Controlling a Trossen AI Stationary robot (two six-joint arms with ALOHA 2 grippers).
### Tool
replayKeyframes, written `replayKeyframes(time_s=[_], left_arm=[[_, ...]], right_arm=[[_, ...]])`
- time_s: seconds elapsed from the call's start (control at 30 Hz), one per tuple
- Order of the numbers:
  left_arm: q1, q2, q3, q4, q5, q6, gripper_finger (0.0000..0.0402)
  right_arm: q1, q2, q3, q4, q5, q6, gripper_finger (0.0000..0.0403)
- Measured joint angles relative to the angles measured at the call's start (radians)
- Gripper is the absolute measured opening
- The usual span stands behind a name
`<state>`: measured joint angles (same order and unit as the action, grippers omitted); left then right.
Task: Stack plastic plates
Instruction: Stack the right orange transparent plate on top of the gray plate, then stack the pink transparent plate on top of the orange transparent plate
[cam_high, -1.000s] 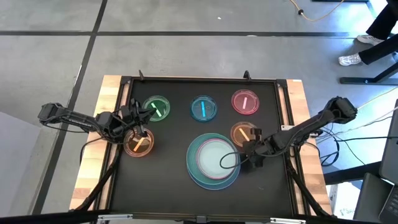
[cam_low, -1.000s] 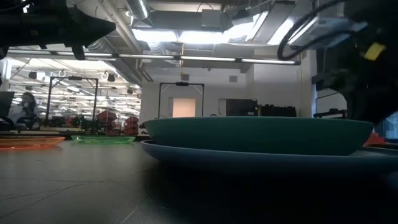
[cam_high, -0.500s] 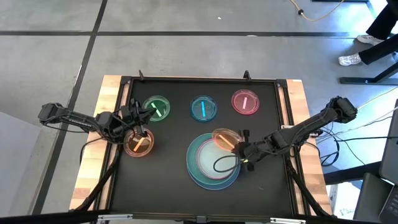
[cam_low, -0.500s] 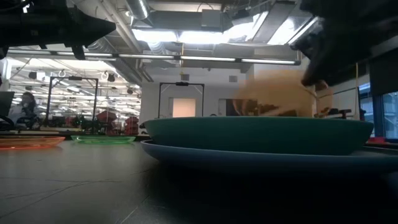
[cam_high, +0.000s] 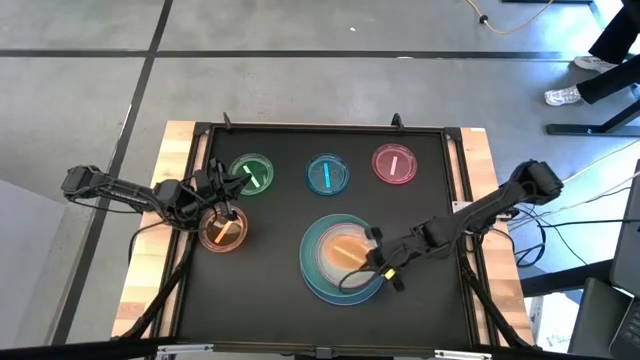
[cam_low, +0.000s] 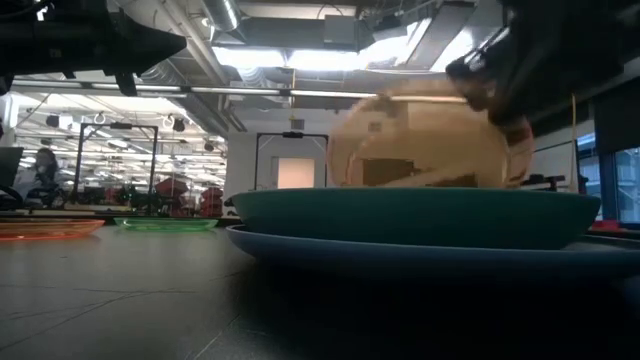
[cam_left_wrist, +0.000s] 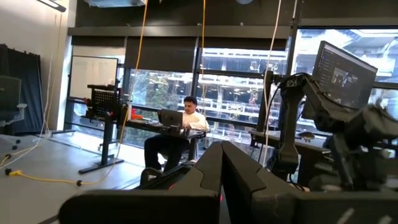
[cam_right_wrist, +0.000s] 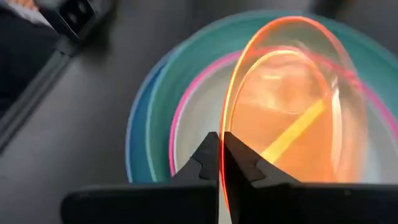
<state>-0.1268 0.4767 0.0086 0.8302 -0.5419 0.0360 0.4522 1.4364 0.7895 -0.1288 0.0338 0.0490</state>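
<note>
Since the earlier frame, the right gripper (cam_high: 372, 258) has carried the small translucent orange plate (cam_high: 345, 249) over the stacked large plates (cam_high: 312, 272), pinching its rim. Left gripper (cam_high: 222, 207), apparently closed, hovers above another orange plate (cam_high: 222, 232) at left.

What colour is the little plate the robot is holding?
Orange, see-through; clearest in the right wrist view.

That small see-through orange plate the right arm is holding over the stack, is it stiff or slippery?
The small translucent orange plastic plate probably is stiff: pinched at its rim by the right tool, it keeps its round shape. Likely light. Its glossy surface may slip.
</note>
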Motion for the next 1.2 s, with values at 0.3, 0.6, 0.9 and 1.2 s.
replayKeyframes(time_s=[0.3,0.6,0.9,1.2], left_arm=[[0.0,0.0,0.0,0.0,0.0,0.0,0.0002],[0.0,0.002,0.0,0.0,-0.002,-0.001,0.0002],[0.0,0.144,0.135,-0.144,0.054,-0.035,0.0002],[0.0,0.421,0.31,-0.218,0.062,-0.029,0.0002]], right_arm=[[-0.001,0.086,0.0,0.016,0.008,0.057,0.0032],[-0.001,0.081,0.137,-0.207,0.002,0.05,0.0161],[-0.001,0.028,0.271,-0.516,0.184,-0.002,0.0182],[-0.09,-0.112,0.126,-0.581,0.376,0.003,0.017]])
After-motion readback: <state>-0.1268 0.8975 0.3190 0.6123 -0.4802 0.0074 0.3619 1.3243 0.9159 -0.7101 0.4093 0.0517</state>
